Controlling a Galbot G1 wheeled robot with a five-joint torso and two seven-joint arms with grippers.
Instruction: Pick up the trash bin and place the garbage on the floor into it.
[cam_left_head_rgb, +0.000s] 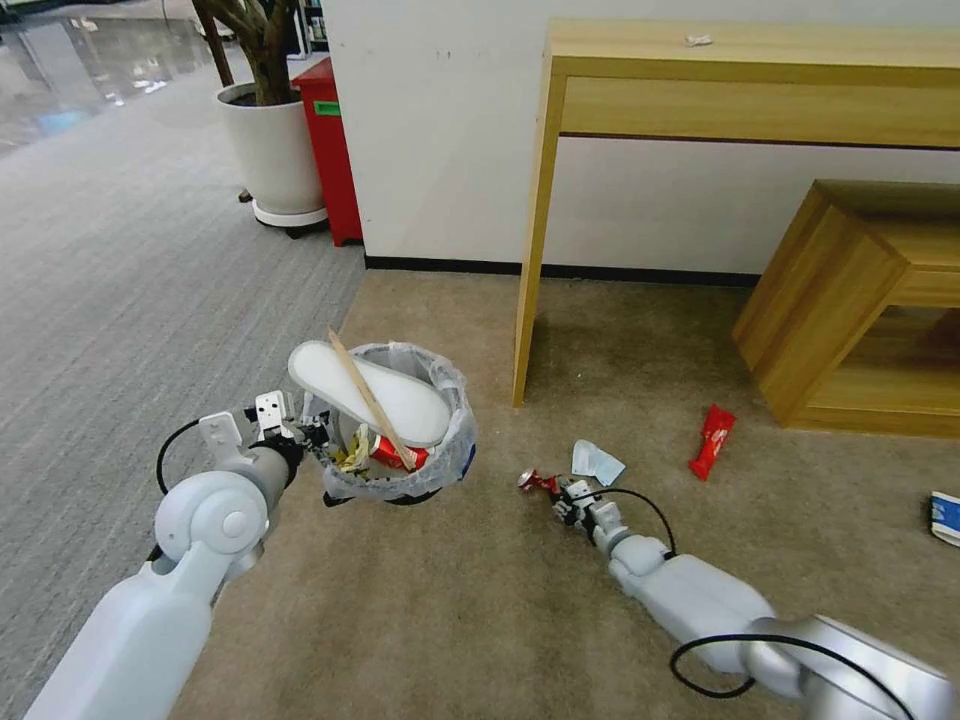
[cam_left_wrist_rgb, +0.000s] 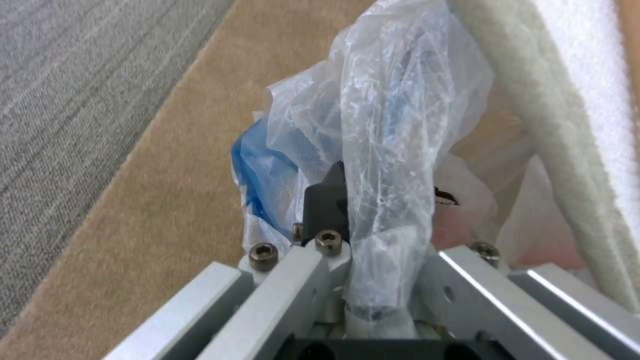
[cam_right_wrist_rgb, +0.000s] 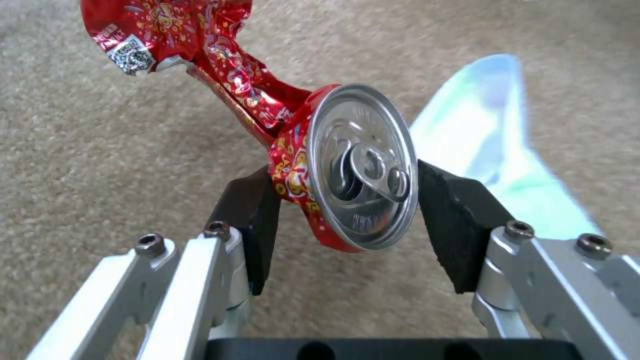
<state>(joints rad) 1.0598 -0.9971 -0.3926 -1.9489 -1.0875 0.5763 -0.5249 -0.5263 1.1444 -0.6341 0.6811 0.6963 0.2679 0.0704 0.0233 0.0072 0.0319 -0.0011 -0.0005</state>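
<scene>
- Nearest the robot on the right, the right gripper (cam_right_wrist_rgb: 340, 220) is low over the beige short-pile carpet floor (cam_left_head_rgb: 480, 600), its jaws set on either side of a crushed red aluminium can (cam_right_wrist_rgb: 347, 170) with a silver pull-tab top. The black pads sit at the can's rim, and I judge them clamped or very nearly so. The hold is on the flat lid end while the torn, crumpled body hangs free, so the can could pivot or slip out as it is lifted.
- Just beyond the can lies a pale blue-white plastic wrapper (cam_left_head_rgb: 597, 462), close enough that a dragged can might shove it.
- On the left, the left gripper (cam_left_head_rgb: 300, 432) has its jaws pinched on the rim of the small round black trash bin (cam_left_head_rgb: 400, 440), gripping through its crinkled translucent white plastic liner bag (cam_left_wrist_rgb: 387, 130). The bin hangs above the floor from this single point, so it may tilt or twist, and slick plastic between pad and rim could let it slide.
- Across the bin's mouth rests a white fabric slipper (cam_left_head_rgb: 375, 390) with a thin wooden stick (cam_left_head_rgb: 370, 400) leaning on it; red and yellow wrappers lie beneath. The slipper covers much of the opening, so a dropped can might bounce off, or knock slipper and stick overboard.
- Farther off, a red snack wrapper (cam_left_head_rgb: 712, 440) and a blue-white carton (cam_left_head_rgb: 945, 518) lie on the floor, well apart from both grippers.
</scene>
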